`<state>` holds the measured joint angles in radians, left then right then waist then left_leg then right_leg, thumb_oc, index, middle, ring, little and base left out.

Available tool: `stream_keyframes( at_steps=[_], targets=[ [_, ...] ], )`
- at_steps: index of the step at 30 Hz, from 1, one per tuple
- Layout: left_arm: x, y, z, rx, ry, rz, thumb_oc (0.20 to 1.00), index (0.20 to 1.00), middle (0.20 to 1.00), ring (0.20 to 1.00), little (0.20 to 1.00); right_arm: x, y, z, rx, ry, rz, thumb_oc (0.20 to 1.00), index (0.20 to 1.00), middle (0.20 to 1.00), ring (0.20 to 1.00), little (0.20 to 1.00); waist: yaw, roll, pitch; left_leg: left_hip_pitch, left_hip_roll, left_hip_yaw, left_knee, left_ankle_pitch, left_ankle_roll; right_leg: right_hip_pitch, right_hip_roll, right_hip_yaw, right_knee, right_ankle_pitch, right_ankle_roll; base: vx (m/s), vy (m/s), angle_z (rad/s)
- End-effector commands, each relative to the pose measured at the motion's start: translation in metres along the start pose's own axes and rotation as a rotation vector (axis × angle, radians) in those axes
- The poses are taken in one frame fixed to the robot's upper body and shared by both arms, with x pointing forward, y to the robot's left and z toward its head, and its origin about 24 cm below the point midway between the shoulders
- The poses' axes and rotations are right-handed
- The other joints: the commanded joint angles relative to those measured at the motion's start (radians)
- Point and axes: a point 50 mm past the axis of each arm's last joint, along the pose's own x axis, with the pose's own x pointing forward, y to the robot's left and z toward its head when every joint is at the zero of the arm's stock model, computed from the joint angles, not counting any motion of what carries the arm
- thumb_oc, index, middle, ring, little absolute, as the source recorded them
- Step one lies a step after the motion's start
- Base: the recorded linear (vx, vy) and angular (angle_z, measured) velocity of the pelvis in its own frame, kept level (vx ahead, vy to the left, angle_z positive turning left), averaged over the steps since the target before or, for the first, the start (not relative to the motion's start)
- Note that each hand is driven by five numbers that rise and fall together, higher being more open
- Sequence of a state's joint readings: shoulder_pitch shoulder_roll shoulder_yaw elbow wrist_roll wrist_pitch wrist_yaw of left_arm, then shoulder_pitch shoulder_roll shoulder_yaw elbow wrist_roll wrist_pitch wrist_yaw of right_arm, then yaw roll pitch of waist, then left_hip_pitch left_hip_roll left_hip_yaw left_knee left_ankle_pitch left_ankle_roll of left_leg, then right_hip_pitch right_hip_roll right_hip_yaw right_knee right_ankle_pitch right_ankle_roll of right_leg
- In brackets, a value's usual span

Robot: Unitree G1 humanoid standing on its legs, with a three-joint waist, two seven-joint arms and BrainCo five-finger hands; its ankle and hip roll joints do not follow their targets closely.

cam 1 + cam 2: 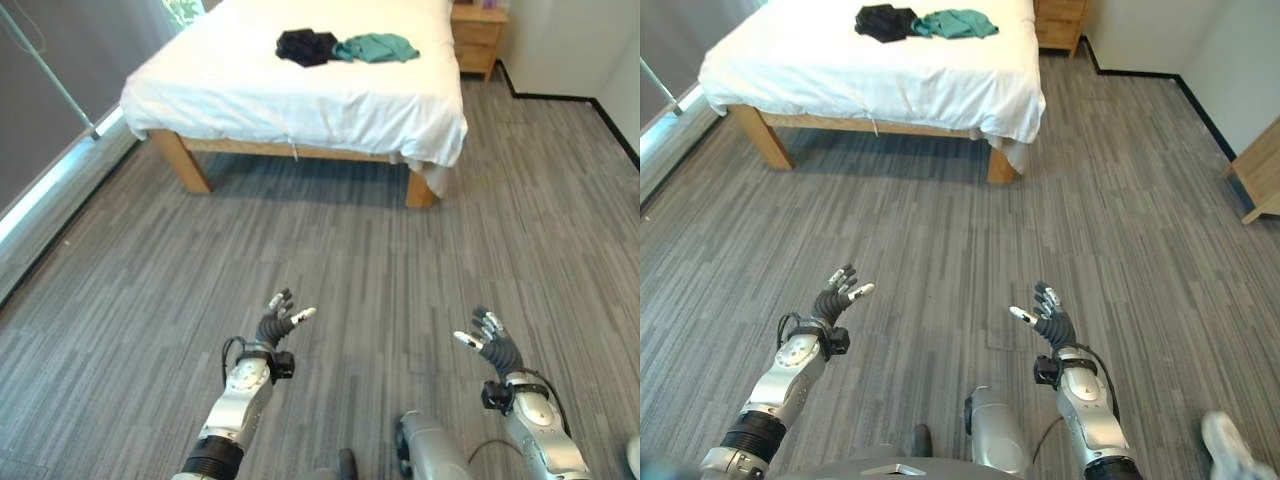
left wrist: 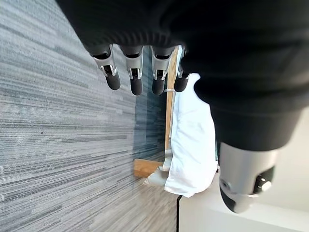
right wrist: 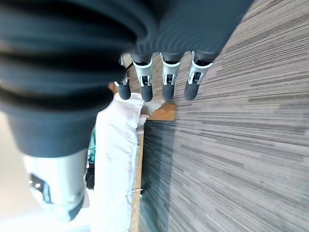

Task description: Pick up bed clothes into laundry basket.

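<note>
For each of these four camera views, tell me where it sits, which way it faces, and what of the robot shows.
Left eye view: on the head, looking down and forward at the bed with the black garment and teal garment; left hand and right hand show, open.
Right eye view: beside it, same scene; both share bed, garments and hands.
Left wrist view: along the left hand's fingers over the floor towards the bed.
Right wrist view: along the right hand's fingers towards the bed, teal garment visible.
</note>
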<state>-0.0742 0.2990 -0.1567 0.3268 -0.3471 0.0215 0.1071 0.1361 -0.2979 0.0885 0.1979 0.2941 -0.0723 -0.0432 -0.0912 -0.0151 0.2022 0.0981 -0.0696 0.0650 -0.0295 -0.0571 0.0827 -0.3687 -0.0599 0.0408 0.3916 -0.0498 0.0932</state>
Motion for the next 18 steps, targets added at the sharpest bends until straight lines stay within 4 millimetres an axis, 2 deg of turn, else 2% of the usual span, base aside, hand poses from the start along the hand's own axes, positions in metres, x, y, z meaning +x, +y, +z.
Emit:
stream_keyframes(
  at_steps=[1, 2, 3, 4, 5, 6, 7, 8, 9, 10, 11, 12, 13, 15, 16, 17, 18],
  targets=[
    [0.006, 0.005, 0.031, 0.008, -0.161, -0.011, 1.000, 1.000, 1.000, 1.000, 1.000, 0.001, 0.005, 0.017, -0.017, -0.092, 0.045, 1.000, 1.000, 1.000, 1.000, 1.000, -0.079, 0.002, -0.026, 0.165, 0.043, -0.237, -0.058, -0.055, -0.040, 0.011, 0.060, 0.017, -0.474, 0.314, 0.006, 0.44, -0.154, 0.33],
    [0.006, 0.005, 0.031, 0.007, -0.162, -0.011, 1.000, 1.000, 1.000, 1.000, 1.000, 0.001, 0.004, 0.017, -0.018, -0.092, 0.045, 1.000, 1.000, 1.000, 1.000, 1.000, -0.079, 0.010, -0.027, 0.165, 0.051, -0.236, -0.058, -0.060, -0.041, 0.011, 0.066, 0.013, -0.473, 0.312, 0.005, 0.28, -0.098, 0.73],
    [0.006, 0.003, 0.032, 0.010, -0.163, -0.020, 1.000, 1.000, 1.000, 1.000, 1.000, 0.002, 0.005, 0.018, -0.030, -0.090, 0.048, 1.000, 1.000, 1.000, 1.000, 1.000, -0.086, 0.012, -0.028, 0.177, 0.060, -0.244, -0.058, -0.074, -0.046, -0.008, 0.056, 0.010, -0.476, 0.322, 0.018, 0.39, -0.183, 0.75],
    [0.005, 0.000, 0.030, 0.018, -0.158, -0.043, 1.000, 1.000, 1.000, 1.000, 1.000, 0.000, 0.004, 0.018, -0.042, -0.086, 0.062, 1.000, 1.000, 1.000, 1.000, 1.000, -0.104, 0.005, -0.036, 0.214, 0.061, -0.268, -0.058, -0.067, -0.055, -0.010, 0.033, 0.011, -0.458, 0.351, 0.018, 0.55, -0.252, 0.55],
    [0.003, 0.000, 0.028, 0.019, -0.154, -0.054, 1.000, 1.000, 1.000, 1.000, 1.000, -0.001, 0.002, 0.016, -0.063, -0.075, 0.075, 1.000, 1.000, 1.000, 1.000, 1.000, -0.102, 0.012, -0.037, 0.242, 0.085, -0.272, -0.058, -0.077, -0.057, -0.001, 0.046, -0.002, -0.445, 0.378, 0.007, 0.56, -0.249, 0.48],
    [0.002, -0.003, 0.025, 0.008, -0.143, -0.060, 1.000, 1.000, 1.000, 1.000, 1.000, 0.000, 0.001, 0.017, -0.080, -0.070, 0.085, 1.000, 1.000, 1.000, 1.000, 1.000, -0.105, 0.022, -0.042, 0.245, 0.105, -0.262, -0.033, -0.060, -0.067, 0.005, 0.056, -0.017, -0.428, 0.372, -0.003, 0.48, -0.182, 0.81],
    [0.002, -0.005, 0.021, -0.003, -0.130, -0.059, 1.000, 1.000, 1.000, 1.000, 1.000, -0.001, 0.000, 0.017, -0.079, -0.068, 0.085, 1.000, 1.000, 1.000, 1.000, 1.000, -0.115, 0.035, -0.056, 0.230, 0.129, -0.251, 0.035, -0.016, -0.087, 0.009, 0.074, -0.015, -0.400, 0.350, -0.020, 0.46, -0.183, 0.77],
    [0.001, -0.006, 0.018, -0.019, -0.113, -0.059, 1.000, 1.000, 1.000, 1.000, 1.000, 0.000, -0.003, 0.015, -0.070, -0.055, 0.076, 1.000, 1.000, 1.000, 1.000, 1.000, -0.118, 0.042, -0.069, 0.192, 0.141, -0.229, 0.146, 0.062, -0.109, 0.024, 0.088, -0.016, -0.376, 0.323, -0.038, 0.53, -0.251, 0.46],
    [0.001, -0.009, 0.015, -0.069, -0.102, -0.056, 1.000, 1.000, 1.000, 1.000, 1.000, 0.001, -0.004, 0.015, -0.056, -0.053, 0.070, 1.000, 1.000, 1.000, 1.000, 1.000, -0.113, 0.042, -0.073, 0.122, 0.155, -0.194, 0.330, 0.159, -0.133, 0.062, 0.096, -0.026, -0.348, 0.289, -0.067, 0.49, -0.314, -0.04],
    [0.000, -0.010, 0.013, -0.089, -0.091, -0.063, 1.000, 1.000, 1.000, 1.000, 1.000, 0.002, -0.005, 0.017, -0.042, -0.060, 0.060, 1.000, 1.000, 1.000, 1.000, 1.000, -0.116, 0.018, -0.073, 0.038, 0.159, -0.158, 0.506, 0.220, -0.128, 0.100, 0.083, -0.029, -0.351, 0.272, -0.092, 0.49, -0.419, -0.13],
    [-0.002, -0.009, 0.011, -0.101, -0.084, -0.072, 1.000, 1.000, 1.000, 1.000, 1.000, -0.001, -0.005, 0.018, -0.009, -0.065, 0.066, 1.000, 1.000, 1.000, 1.000, 1.000, -0.103, 0.001, -0.064, -0.036, 0.168, -0.125, 0.675, 0.248, -0.119, 0.150, 0.088, -0.032, -0.357, 0.246, -0.125, 0.41, -0.508, -0.14],
    [-0.002, -0.009, 0.014, -0.084, -0.094, -0.094, 1.000, 1.000, 1.000, 1.000, 1.000, -0.003, -0.007, 0.019, 0.014, -0.072, 0.075, 1.000, 1.000, 1.000, 1.000, 1.000, -0.073, -0.034, -0.038, -0.150, 0.148, -0.118, 0.851, 0.263, -0.101, 0.195, 0.086, -0.023, -0.365, 0.228, -0.152, 0.39, -0.495, 0.03],
    [-0.002, -0.011, 0.014, -0.085, -0.091, -0.094, 1.000, 1.000, 1.000, 1.000, 1.000, -0.002, -0.007, 0.022, 0.014, -0.078, 0.068, 1.000, 1.000, 1.000, 1.000, 1.000, -0.051, -0.051, -0.019, -0.229, 0.125, -0.098, 0.928, 0.231, -0.086, 0.228, 0.091, -0.015, -0.369, 0.203, -0.166, 0.37, -0.400, 0.02],
    [0.002, -0.016, 0.017, -0.119, -0.095, -0.092, 1.000, 1.000, 1.000, 1.000, 1.000, 0.002, -0.010, 0.025, -0.001, -0.081, 0.054, 1.000, 1.000, 1.000, 1.000, 1.000, -0.014, -0.058, -0.004, -0.352, 0.123, -0.051, 0.913, 0.206, -0.079, 0.287, 0.095, 0.001, -0.373, 0.176, -0.172, 0.42, -0.204, -0.56],
    [0.004, -0.019, 0.018, -0.145, -0.097, -0.094, 1.000, 1.000, 1.000, 1.000, 1.000, 0.005, -0.012, 0.030, -0.026, -0.095, 0.050, 1.000, 1.000, 1.000, 1.000, 1.000, 0.003, -0.056, -0.004, -0.410, 0.118, -0.029, 0.827, 0.194, -0.076, 0.320, 0.093, 0.005, -0.380, 0.160, -0.170, 0.67, -0.085, -0.96],
    [0.002, -0.023, 0.015, -0.173, -0.092, -0.120, 1.000, 1.000, 1.000, 1.000, 1.000, 0.005, -0.016, 0.036, -0.047, -0.122, 0.042, 1.000, 1.000, 1.000, 1.000, 1.000, 0.031, -0.046, -0.008, -0.440, 0.118, 0.000, 0.629, 0.219, -0.090, 0.391, 0.088, 0.026, -0.407, 0.141, -0.158, 0.71, -0.021, -0.67],
    [0.002, -0.023, 0.013, -0.168, -0.086, -0.128, 1.000, 1.000, 1.000, 1.000, 1.000, 0.005, -0.017, 0.037, -0.051, -0.127, 0.039, 1.000, 1.000, 1.000, 1.000, 1.000, 0.039, -0.031, -0.016, -0.448, 0.128, 0.015, 0.518, 0.243, -0.096, 0.411, 0.098, 0.031, -0.415, 0.127, -0.155, 0.85, 0.043, -0.72]
  ],
)
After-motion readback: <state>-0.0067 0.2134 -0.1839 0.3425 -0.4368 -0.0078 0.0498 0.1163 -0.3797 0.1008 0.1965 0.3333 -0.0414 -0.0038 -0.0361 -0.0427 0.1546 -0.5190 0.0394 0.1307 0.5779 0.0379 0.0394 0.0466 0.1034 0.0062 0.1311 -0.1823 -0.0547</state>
